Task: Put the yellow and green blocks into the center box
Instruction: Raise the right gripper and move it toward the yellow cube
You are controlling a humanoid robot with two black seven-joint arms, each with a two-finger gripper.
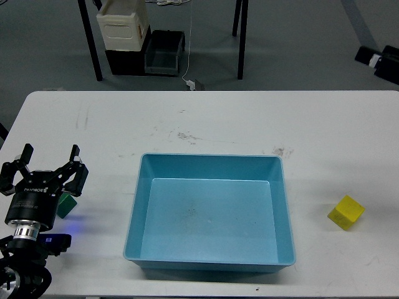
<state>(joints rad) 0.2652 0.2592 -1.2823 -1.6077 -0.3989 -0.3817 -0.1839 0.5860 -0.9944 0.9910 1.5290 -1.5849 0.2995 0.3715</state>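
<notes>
The blue center box [209,156] stands empty in the middle of the white table. A green block [66,205] lies on the table left of the box, partly hidden under my left gripper [50,163], which is open with its fingers spread just above and beside the block. A yellow block [346,212] lies on the table right of the box, with nothing near it. Only a dark end of my right arm [379,61] shows at the top right edge, high and far from the yellow block; its fingers cannot be made out.
The white table [206,118] has scuff marks behind the box. Beyond its far edge are black table legs [91,43], a cream container [123,26] and a dark bin [164,53] on the floor.
</notes>
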